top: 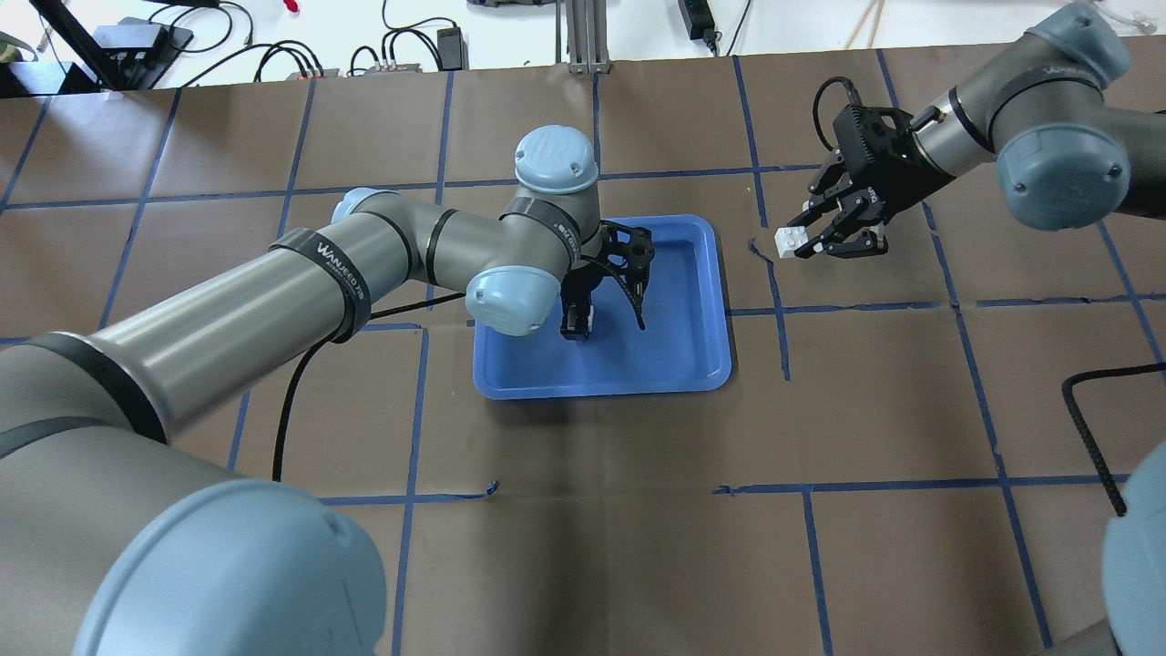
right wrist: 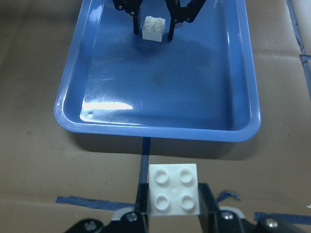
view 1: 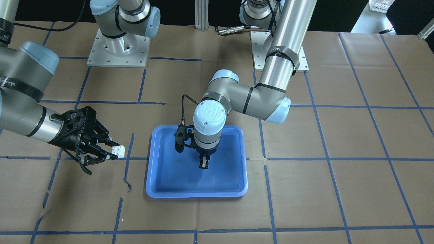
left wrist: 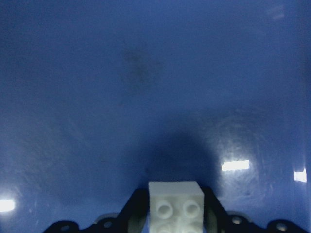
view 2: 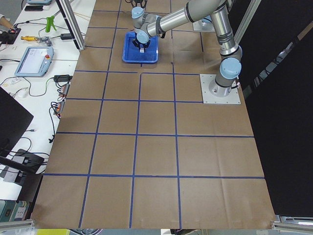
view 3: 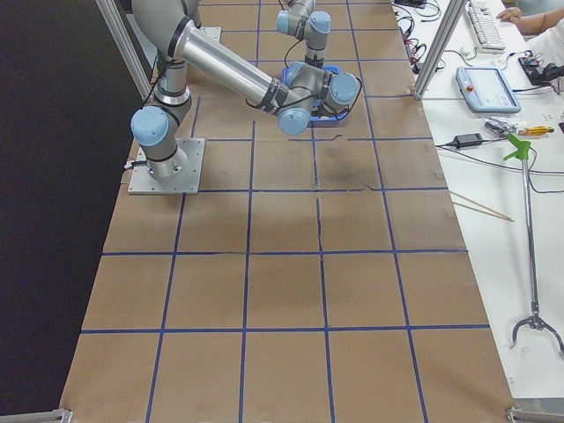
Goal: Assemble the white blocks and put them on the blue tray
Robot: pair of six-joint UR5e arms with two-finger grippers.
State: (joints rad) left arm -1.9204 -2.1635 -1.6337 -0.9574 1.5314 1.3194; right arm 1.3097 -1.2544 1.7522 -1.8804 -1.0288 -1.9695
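The blue tray (view 1: 176, 176) lies mid-table, also in the overhead view (top: 674, 346). My left gripper (view 1: 203, 165) points down over the tray's middle and is opening around one white block (left wrist: 176, 201). That block rests on the tray floor, studs facing the right wrist camera (right wrist: 154, 28). My right gripper (view 1: 112, 152) is shut on the other white block (view 1: 118, 150). It holds this block above the table, just outside the tray's short side (right wrist: 174, 189). In the overhead view this block (top: 791, 241) is to the right of the tray.
The table is covered in brown paper with a blue tape grid (top: 774, 310). Both arm base plates (view 1: 118, 51) stand at the robot's edge. A black cable (top: 1093, 428) hangs at the overhead view's right. A bench with a tablet (view 3: 489, 88) runs along the far side.
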